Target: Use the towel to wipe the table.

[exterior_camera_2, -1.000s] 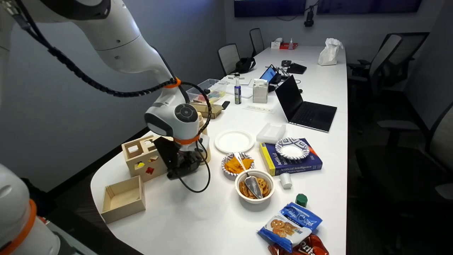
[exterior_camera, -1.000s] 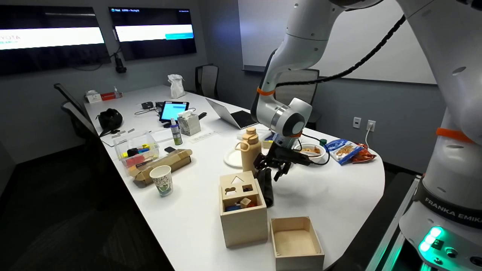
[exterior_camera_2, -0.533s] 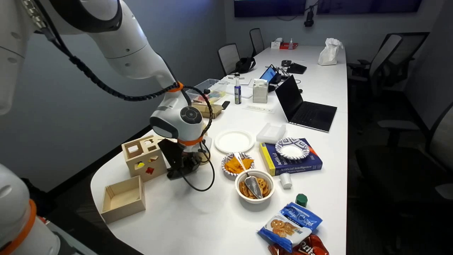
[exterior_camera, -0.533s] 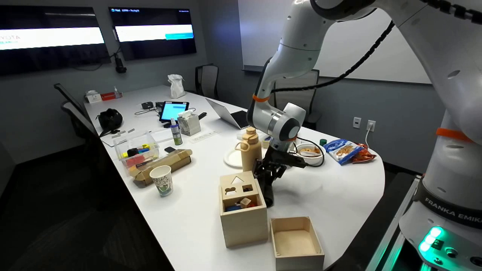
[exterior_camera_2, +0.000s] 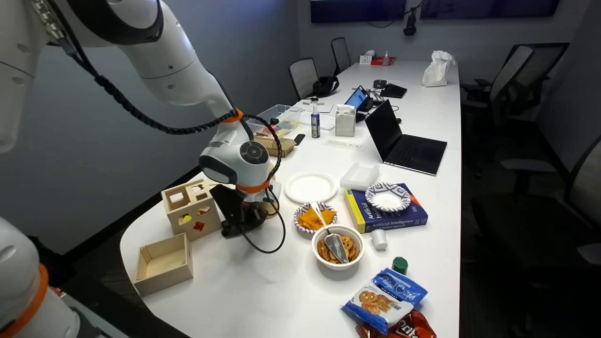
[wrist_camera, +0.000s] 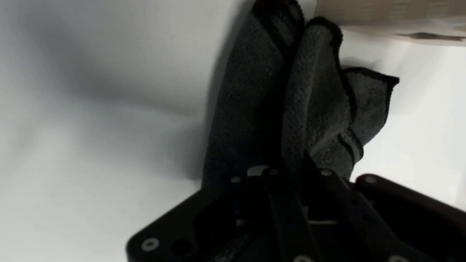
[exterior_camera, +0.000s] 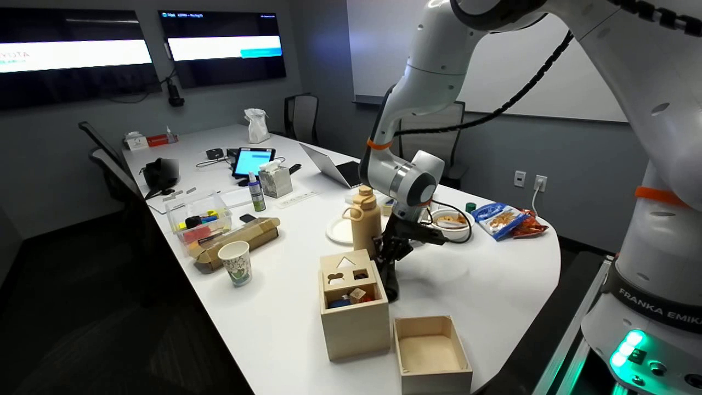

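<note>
The towel (wrist_camera: 251, 94) is dark grey with black stitched edges and lies bunched on the white table (exterior_camera: 466, 296). In an exterior view its near end (exterior_camera: 391, 288) pokes out beside the wooden shape box. My gripper (wrist_camera: 293, 162) points down at the towel, and a raised fold runs between its fingers, which are drawn together on it. The wrist view is very dark around the fingertips, so the exact contact is hard to make out. In an exterior view my gripper (exterior_camera_2: 246, 220) hides much of the towel.
Close to the gripper stand the wooden shape box (exterior_camera: 356, 323) and a tan bottle (exterior_camera: 366, 219). An open wooden tray (exterior_camera_2: 164, 263) is near the table edge. A white plate (exterior_camera_2: 311, 188), pretzel bowl (exterior_camera_2: 338, 246), chips bowl (exterior_camera_2: 315, 219) and snack bags (exterior_camera_2: 387, 300) lie around.
The gripper has come down onto the towel, shifting slightly down in an exterior view. Its spread fingers have closed together around a fold. The towel lies in about the same place.
</note>
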You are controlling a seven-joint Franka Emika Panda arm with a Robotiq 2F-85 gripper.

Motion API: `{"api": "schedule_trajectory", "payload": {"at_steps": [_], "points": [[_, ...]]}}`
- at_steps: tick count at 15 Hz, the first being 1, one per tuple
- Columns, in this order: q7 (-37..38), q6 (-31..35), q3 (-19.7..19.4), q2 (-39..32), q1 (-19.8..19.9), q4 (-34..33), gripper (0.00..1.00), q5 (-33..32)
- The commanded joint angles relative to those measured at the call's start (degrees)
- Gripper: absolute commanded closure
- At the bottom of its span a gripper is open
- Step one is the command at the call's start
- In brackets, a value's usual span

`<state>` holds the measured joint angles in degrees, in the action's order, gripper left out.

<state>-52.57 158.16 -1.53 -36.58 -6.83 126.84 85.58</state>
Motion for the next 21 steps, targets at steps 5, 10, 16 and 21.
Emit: {"api": "schedule_trajectory", "payload": {"at_steps": [5, 10, 16, 21], "points": [[3.4, 0.4, -1.1, 1.3, -0.1, 2.8, 0.99, -1.2], [10.8, 4.2, -5.2, 7.0, -1.4, 12.5, 0.99, -4.7], [25.0, 9.6, -12.9, 9.7, -3.9, 18.5, 0.99, -15.8], [25.4, 8.3, -16.0, 7.6, -3.3, 12.5, 0.99, -19.3]]}}
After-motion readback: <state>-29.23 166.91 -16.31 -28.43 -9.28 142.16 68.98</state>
